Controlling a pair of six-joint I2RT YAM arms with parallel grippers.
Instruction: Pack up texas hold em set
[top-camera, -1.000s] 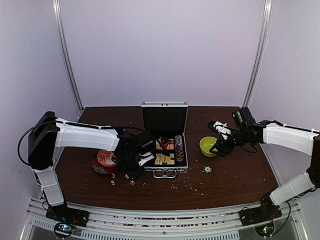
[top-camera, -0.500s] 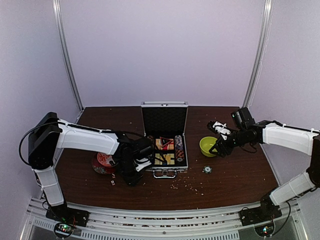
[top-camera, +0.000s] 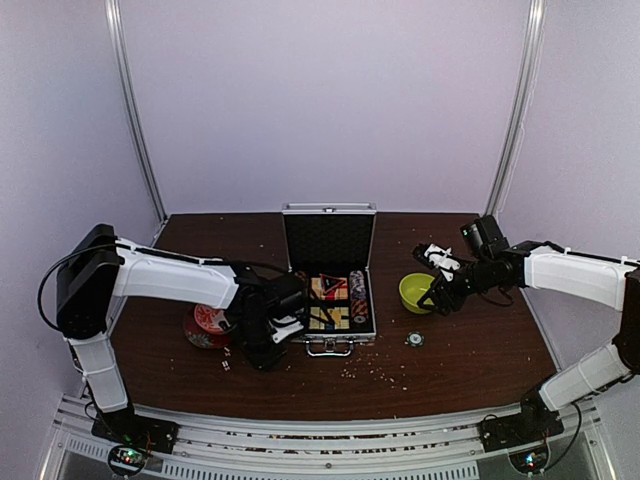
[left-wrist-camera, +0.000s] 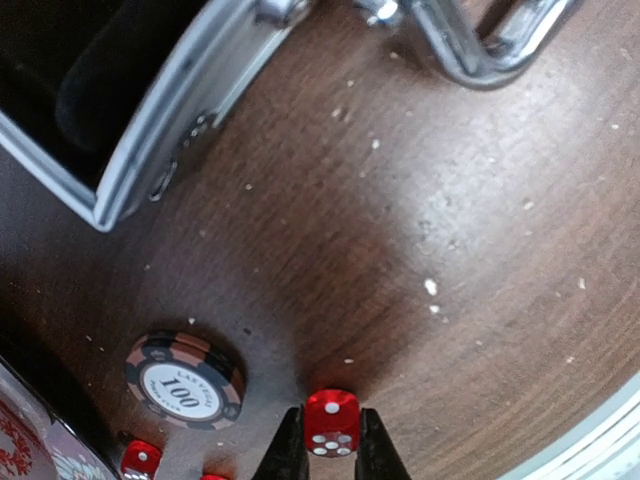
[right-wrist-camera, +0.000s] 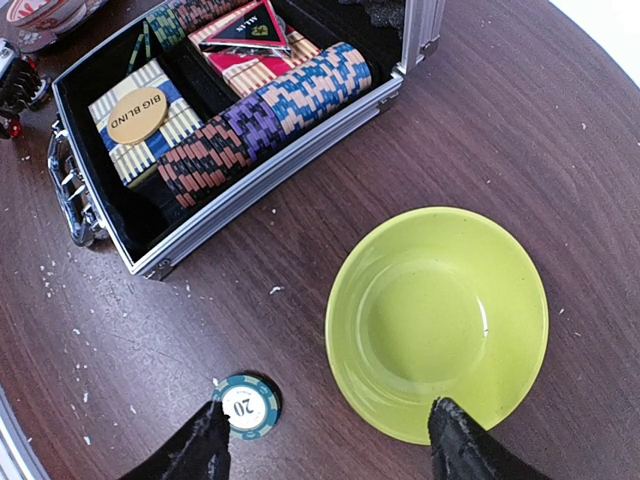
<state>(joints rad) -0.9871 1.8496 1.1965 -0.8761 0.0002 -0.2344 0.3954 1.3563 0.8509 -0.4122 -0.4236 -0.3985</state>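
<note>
Red tin sits far left on your table, with the left arm reaching over it. Your left gripper is down at the table surface, clamped on a red die, one finger either side and touching it. Just left of that die lies a black-and-tan chip marked 100, flat on the wood; two more red dice peek in at the bottom edge beside it. Above them you see the corner of the silver case and its chrome handle.

Centre table, the case stands open, lid upright. Inside, a row of striped chips runs along the right wall, a card deck with a round BIG BLIND button on it sits near the handle, and a triangular button lies further back.

Right of the case, a teal chip marked 20 lies on the wood, beside the lime-green bowl. Your right gripper hovers there, jaws wide apart, holding nothing, one finger by the chip, the other over the bowl rim.
</note>
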